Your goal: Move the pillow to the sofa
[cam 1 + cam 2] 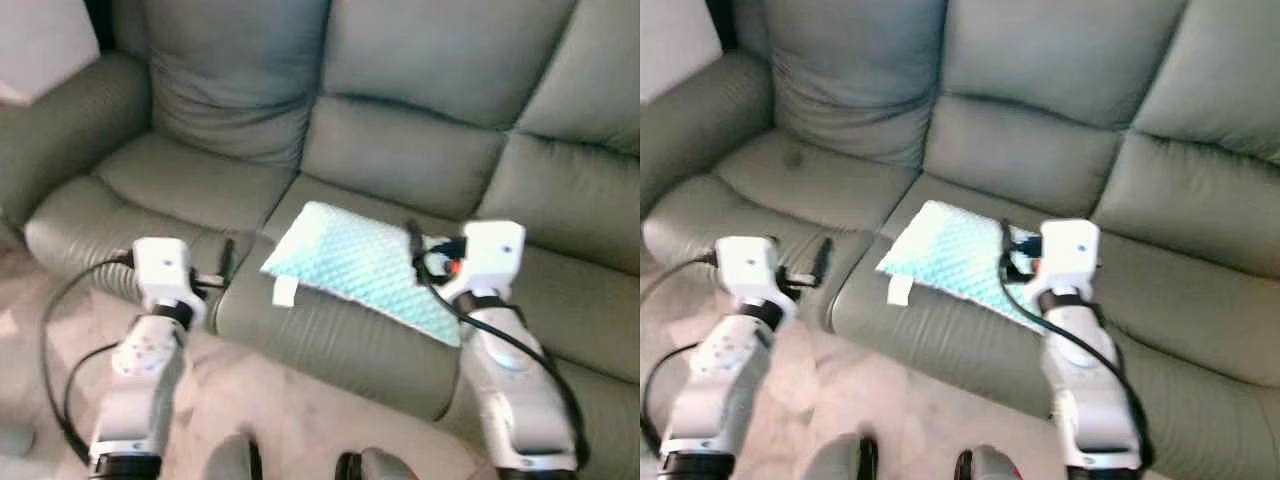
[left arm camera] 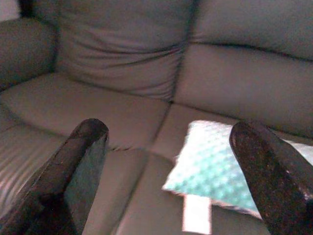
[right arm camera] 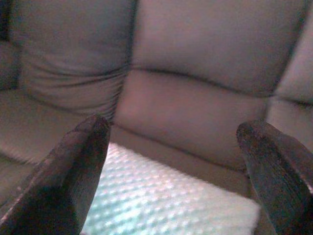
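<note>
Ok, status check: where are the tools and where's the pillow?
Both tools open and empty: left tool beside the pillow, right tool over its far end. Pillow flat on the sofa seat. Nothing in the way.

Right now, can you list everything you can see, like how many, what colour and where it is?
sofa: one, grey-green leather, fills the scene ahead, with an armrest on the robot's left.
pillow: one, light teal with a bumpy dotted cover, lying flat on the middle seat cushion near its front edge.
white tag: one, white, hanging off the pillow's front corner.
floor: pale beige, in front of the sofa.
left gripper: one, black fingers open, held in front of the sofa's left seat, beside the pillow.
right gripper: one, black fingers open, over the pillow's right end.
</note>
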You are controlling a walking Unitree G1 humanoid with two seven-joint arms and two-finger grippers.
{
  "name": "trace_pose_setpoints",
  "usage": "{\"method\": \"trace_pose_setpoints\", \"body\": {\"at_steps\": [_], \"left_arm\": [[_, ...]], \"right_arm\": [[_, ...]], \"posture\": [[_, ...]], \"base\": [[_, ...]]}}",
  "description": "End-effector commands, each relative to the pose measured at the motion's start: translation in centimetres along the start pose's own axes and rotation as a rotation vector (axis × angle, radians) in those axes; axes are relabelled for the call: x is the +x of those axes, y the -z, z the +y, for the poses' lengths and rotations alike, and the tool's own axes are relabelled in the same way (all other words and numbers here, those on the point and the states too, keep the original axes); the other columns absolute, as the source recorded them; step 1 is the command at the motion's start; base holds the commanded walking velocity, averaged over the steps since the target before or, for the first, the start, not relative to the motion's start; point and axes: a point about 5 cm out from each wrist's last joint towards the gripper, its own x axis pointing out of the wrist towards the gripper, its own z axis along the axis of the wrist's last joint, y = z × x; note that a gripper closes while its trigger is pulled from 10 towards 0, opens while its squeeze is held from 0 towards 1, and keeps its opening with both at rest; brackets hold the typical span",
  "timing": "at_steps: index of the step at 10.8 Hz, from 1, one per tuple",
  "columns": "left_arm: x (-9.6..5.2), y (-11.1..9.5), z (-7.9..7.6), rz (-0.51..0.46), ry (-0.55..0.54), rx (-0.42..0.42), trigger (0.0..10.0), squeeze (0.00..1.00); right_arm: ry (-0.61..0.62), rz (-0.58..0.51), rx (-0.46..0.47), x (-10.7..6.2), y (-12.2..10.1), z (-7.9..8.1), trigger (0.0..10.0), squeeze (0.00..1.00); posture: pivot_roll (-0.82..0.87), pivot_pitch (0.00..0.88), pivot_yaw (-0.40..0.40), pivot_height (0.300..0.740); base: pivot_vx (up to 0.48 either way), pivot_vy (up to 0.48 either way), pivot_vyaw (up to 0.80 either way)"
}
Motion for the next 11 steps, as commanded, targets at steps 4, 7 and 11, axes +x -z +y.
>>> {"method": "trace_pose_setpoints", "body": {"at_steps": [4,7,11], "left_arm": [[0.12,0.06,0.14,0.002,-0.011,0.007,10.0,0.0],[0.2,0.08,0.19,-0.002,-0.024,0.022,10.0,0.0],[0.25,0.16,0.34,0.0,-0.036,0.021,10.0,0.0]], "right_arm": [[-0.001,0.002,-0.008,0.11,0.03,0.2,10.0,0.0],[-0.013,-0.009,-0.008,0.21,-0.11,0.44,10.0,0.0],[-0.019,-0.009,-0.003,0.3,-0.07,0.55,10.0,0.0]], "posture": [[-0.06,0.201,-0.064,0.74],[-0.07,0.202,-0.06,0.74],[-0.06,0.202,-0.059,0.74]], "base": [[0.0,0.0,0.0],[0.0,0.0,0.8],[0.0,0.0,0.8]]}}
